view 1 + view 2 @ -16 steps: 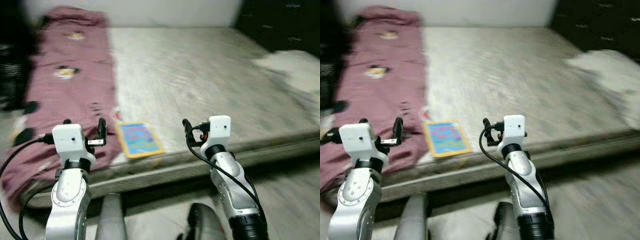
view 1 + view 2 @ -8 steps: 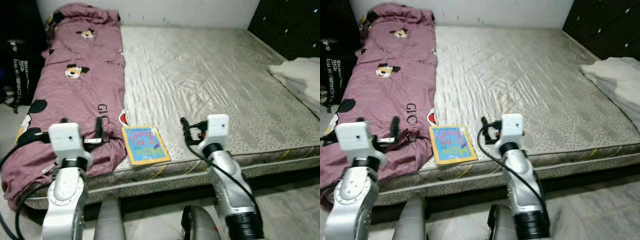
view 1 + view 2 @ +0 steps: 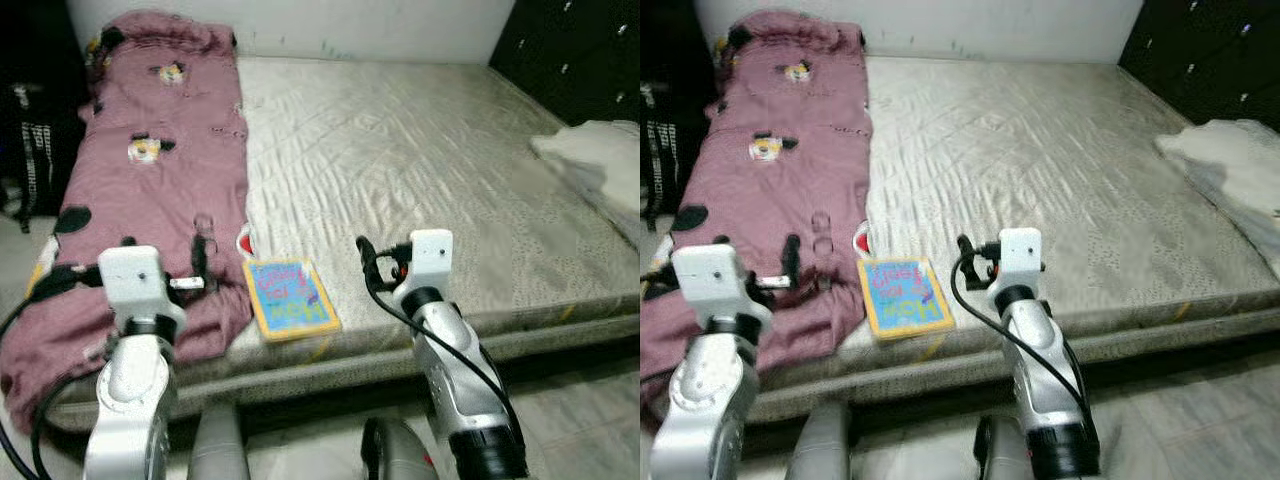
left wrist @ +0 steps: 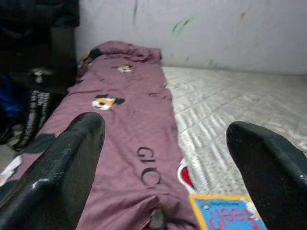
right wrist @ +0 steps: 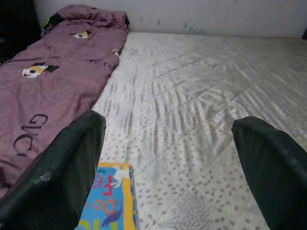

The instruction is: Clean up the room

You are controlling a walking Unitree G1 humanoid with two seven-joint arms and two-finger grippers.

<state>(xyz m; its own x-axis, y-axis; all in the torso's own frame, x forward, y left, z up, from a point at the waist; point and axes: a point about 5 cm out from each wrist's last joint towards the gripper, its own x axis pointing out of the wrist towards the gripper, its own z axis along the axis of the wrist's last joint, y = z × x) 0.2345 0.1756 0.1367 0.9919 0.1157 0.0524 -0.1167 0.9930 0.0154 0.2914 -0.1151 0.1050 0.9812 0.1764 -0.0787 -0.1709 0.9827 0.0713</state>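
You face a bed [image 3: 430, 170]. A colourful children's book [image 3: 291, 297] lies at its near edge, just beside a long maroon cartoon-print blanket [image 3: 150, 200]. Your left claw [image 4: 163, 158] hovers over the blanket, fingers apart. Your right claw [image 5: 168, 167] hovers beside the book, fingers apart.

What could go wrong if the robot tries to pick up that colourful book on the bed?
The book lies flat near the mattress edge, so open jaws might push it off onto the floor rather than lift it. Its corner sits against the purple blanket, so the left gripper could snag the cloth too. The right gripper hovers beside the book, and its dangling cable might catch.
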